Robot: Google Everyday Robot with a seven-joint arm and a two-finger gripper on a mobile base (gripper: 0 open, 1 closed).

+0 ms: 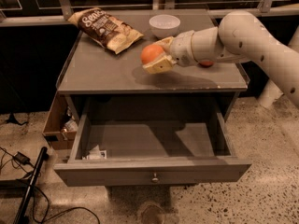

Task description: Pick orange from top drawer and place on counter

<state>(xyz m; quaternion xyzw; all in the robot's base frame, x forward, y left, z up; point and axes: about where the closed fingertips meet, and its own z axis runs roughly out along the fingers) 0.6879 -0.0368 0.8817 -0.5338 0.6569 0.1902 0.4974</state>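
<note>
My gripper (154,57) is shut on the orange (150,53), a small round evenly orange fruit. It holds the fruit over the middle of the grey counter (103,71), a little above the surface. The arm (233,36) reaches in from the right. The top drawer (152,169) stands pulled out below, with a small round knob on its front panel. Its grey floor is bare except for a small white wrapper (96,153) at the front left corner.
A brown chip bag (105,29) lies at the counter's back left. A white bowl (164,24) stands at the back middle. A reddish fruit (206,64) shows just behind my arm. A cardboard box (58,125) sits left of the cabinet, and cables lie on the floor.
</note>
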